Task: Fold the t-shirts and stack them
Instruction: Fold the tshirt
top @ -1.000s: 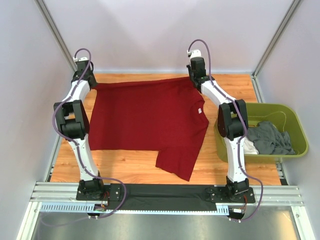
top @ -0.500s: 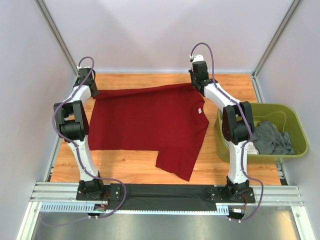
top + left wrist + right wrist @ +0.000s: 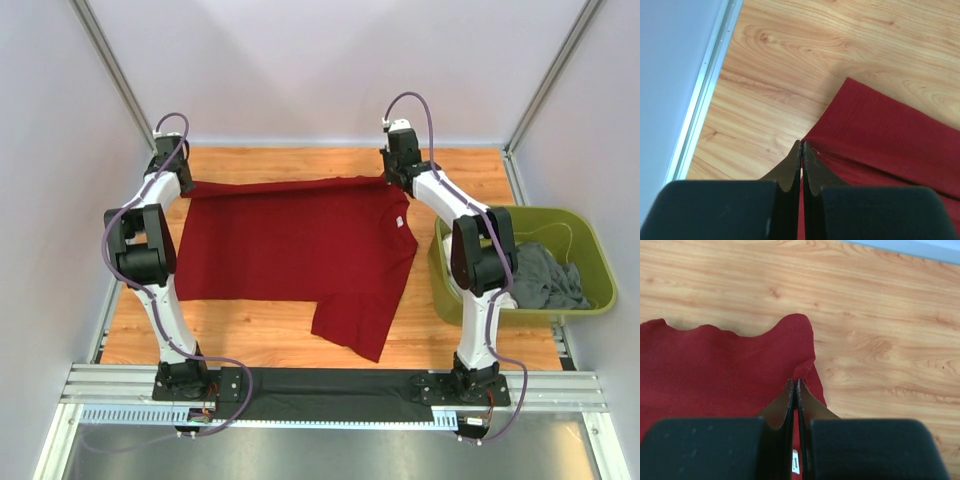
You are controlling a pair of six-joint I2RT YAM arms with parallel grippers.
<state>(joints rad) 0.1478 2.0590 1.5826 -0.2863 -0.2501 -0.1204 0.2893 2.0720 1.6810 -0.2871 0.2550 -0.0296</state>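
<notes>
pale walls [image 3: 300,70], wood table [image 3: 260,335]. i count one red t-shirt [image 3: 290,240], one olive tub [image 3: 530,211] at 3 o'clock. left gripper [image 3: 801,145] and right gripper [image 3: 794,382] pinch the shirt.

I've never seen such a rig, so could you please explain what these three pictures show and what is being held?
Two robot arms are bolted at the near edge of a wooden table. One picture looks down from above; the other two come from a camera on each wrist. A dark red t-shirt lies spread on the table. The left pincer and the right pincer are each shut on its far edge, one at either end. On the right stands an olive-green tub with a grey garment inside.
</notes>
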